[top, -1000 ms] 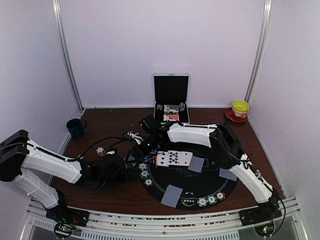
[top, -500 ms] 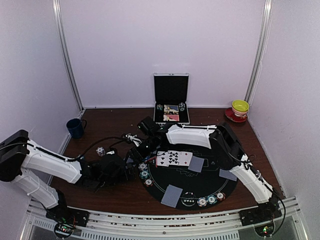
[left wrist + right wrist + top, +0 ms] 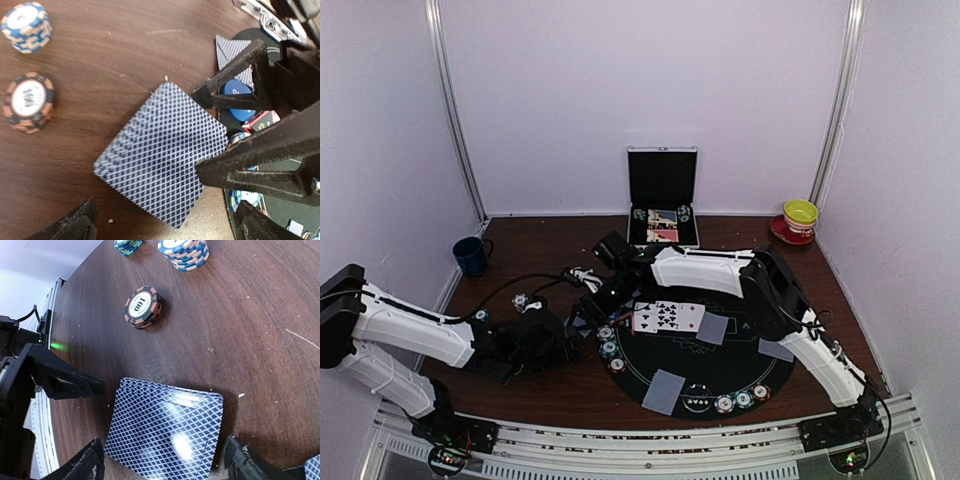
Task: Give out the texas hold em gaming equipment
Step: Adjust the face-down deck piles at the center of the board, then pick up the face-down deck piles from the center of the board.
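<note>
A deck of grey-blue-backed playing cards (image 3: 165, 435) lies face down on the brown table, also filling the left wrist view as a slightly fanned deck (image 3: 160, 155). My right gripper (image 3: 162, 465) is open, one finger on each side of the deck with small gaps. Its black fingers (image 3: 235, 95) cross the right of the left wrist view. My left gripper (image 3: 162, 227) is open just short of the deck's near edge, holding nothing. From above, the left gripper (image 3: 532, 340) and right gripper (image 3: 595, 305) meet left of the black round mat (image 3: 720, 365).
An orange-black chip (image 3: 142, 306), a blue-white chip stack (image 3: 184, 251) and a teal stack (image 3: 127, 244) stand beyond the deck. A blue button (image 3: 239, 92) sits on the mat. Face-up cards (image 3: 668, 317), face-down cards (image 3: 666, 390), the open case (image 3: 663, 200) and mug (image 3: 472, 256) are around.
My left arm has drawn slightly back to the left. The right gripper's fingers have spread a little wider around the deck, which stays on the table.
</note>
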Motion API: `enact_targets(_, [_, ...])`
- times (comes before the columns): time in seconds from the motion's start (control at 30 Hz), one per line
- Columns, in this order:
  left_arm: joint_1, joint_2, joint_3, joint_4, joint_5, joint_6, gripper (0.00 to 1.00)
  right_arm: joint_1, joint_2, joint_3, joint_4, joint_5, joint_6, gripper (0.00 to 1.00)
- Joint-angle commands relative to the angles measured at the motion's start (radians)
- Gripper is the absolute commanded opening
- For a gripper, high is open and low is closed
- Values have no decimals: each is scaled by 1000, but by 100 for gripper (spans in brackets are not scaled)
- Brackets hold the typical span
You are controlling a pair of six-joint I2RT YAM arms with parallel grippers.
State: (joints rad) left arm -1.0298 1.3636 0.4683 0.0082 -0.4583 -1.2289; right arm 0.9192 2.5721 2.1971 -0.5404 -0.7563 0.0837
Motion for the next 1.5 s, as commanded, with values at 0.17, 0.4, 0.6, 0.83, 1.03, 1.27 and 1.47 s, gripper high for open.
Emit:
enact_targets(0.17, [-18,-199,64,-212,-82,174,98,-44,-89,47,-60,57,-48,100])
enact_targets(0.4, [41,-257,187,-354,-33,443,98,-95,-193,-5,-70,144,-90,100])
enact_targets(0.6, [192,-98,248,-332,191,631,98,-143,-344,-172,-61,228,-156,100])
enact_targets(0.83, [248,96,361,-334,299,737,98,-176,-526,-412,-5,289,-205,100])
enact_targets(1.03, [279,194,389,-330,352,788,98,-180,-646,-577,86,277,-200,100])
enact_targets(1.27, [290,199,376,-324,406,815,98,-179,-642,-580,76,280,-206,100])
enact_targets(1.47, [290,228,391,-364,396,828,98,-180,-637,-583,74,267,-207,100])
